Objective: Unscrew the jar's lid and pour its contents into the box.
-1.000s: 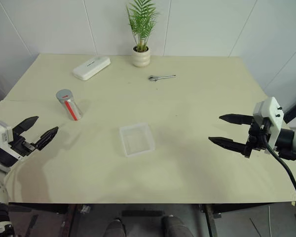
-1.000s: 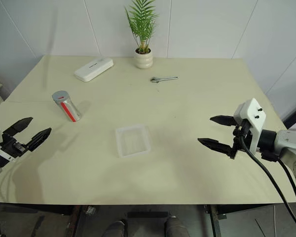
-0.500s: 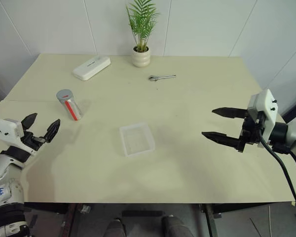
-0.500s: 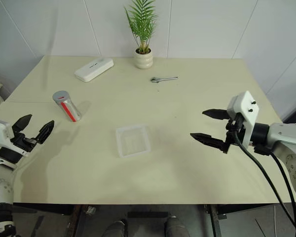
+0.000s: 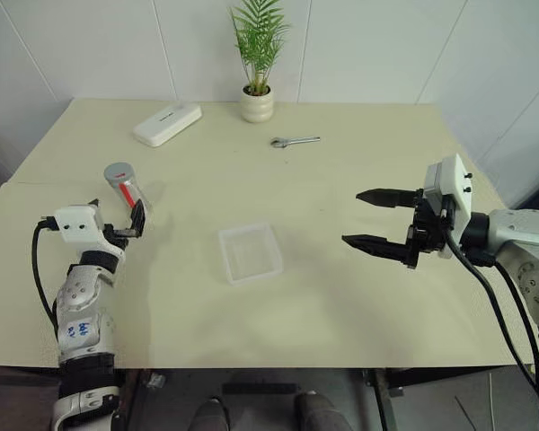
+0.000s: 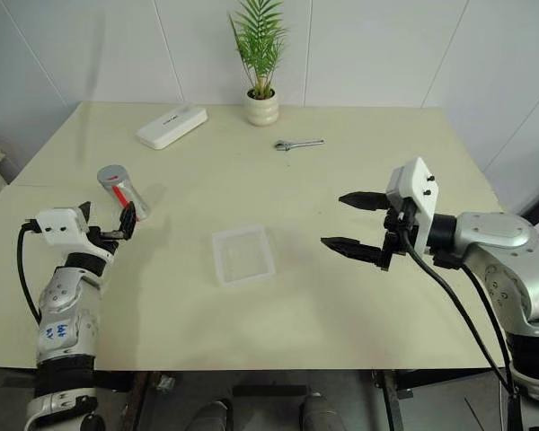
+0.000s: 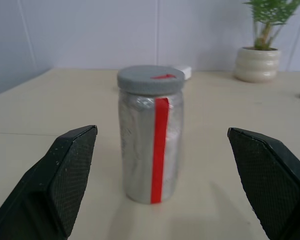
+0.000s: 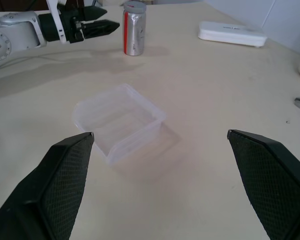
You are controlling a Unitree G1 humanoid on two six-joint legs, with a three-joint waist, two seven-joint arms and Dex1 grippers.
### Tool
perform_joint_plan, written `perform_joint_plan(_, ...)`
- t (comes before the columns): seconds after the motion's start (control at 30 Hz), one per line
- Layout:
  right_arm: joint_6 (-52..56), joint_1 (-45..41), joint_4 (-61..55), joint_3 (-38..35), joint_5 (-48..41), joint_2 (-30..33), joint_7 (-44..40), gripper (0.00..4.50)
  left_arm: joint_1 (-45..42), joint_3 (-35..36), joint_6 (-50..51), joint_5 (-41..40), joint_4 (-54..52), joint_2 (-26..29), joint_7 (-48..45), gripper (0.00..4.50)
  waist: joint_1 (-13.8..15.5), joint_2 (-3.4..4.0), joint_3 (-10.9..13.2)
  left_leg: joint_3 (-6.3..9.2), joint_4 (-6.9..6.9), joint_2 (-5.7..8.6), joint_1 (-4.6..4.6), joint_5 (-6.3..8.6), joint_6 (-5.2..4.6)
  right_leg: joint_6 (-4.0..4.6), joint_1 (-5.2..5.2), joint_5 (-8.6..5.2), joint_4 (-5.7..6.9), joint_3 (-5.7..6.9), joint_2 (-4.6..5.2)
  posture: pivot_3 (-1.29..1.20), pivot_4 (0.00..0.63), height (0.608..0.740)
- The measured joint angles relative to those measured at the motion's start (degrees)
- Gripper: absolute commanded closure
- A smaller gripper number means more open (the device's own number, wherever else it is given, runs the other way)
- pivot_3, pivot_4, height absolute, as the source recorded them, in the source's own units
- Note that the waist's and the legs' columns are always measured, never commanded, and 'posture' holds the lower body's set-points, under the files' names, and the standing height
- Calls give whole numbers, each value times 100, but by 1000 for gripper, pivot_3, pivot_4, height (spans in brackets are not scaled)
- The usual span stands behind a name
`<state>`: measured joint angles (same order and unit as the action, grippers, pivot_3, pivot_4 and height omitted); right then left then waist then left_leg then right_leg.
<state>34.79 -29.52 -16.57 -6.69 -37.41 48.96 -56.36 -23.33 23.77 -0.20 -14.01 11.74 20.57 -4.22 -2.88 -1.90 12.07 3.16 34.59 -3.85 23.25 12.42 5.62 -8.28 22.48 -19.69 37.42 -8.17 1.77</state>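
Note:
The jar (image 5: 124,187) stands upright on the left of the table, silvery with a red stripe, and the grey lid (image 7: 150,79) sits on top of it. Its contents are hidden inside. My left gripper (image 5: 117,214) is open just in front of the jar and points at it; the black fingers (image 7: 65,175) stand wide on either side without touching it. The clear plastic box (image 5: 249,252) lies empty at the table's middle. To the right of the box, my right gripper (image 5: 351,216) hangs open above the table, pointing toward it and holding nothing.
A white oblong device (image 5: 166,123) lies at the back left. A potted plant (image 5: 257,103) stands at the back edge against the wall, with a small wrench (image 5: 294,140) lying in front of it to the right.
My left gripper has swung forward and to the right, and now points at the jar from close by. My right gripper has moved left toward the box. Both stay open.

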Motion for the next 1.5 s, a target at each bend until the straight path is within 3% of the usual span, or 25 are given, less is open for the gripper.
perform_joint_plan(0.2,-256,-164,159,90,224,-118,-115,0,-489,-4,-16,132,552,-72,623,46,19,0,0,-2,11,2,1,0,0,-8,-1,5,0,-4,-1,0,150,740)
perform_joint_plan(0.6,-375,-225,327,169,328,-243,-163,0,-913,-230,-358,281,1478,-158,674,46,79,0,0,-11,11,3,2,1,1,-11,1,7,-3,-12,-1,0,150,740)
perform_joint_plan(0.97,-474,-227,347,170,390,-297,-174,0,-1886,-254,-942,396,2944,-26,763,46,126,0,0,-16,8,2,5,2,3,-16,1,9,-16,-14,-1,0,150,740)
perform_joint_plan(1.5,-474,-325,472,170,484,-447,-138,0,-2100,-352,-1136,446,3430,-14,856,46,124,0,0,-22,5,2,5,3,2,-18,1,10,-24,-18,-1,0,150,740)
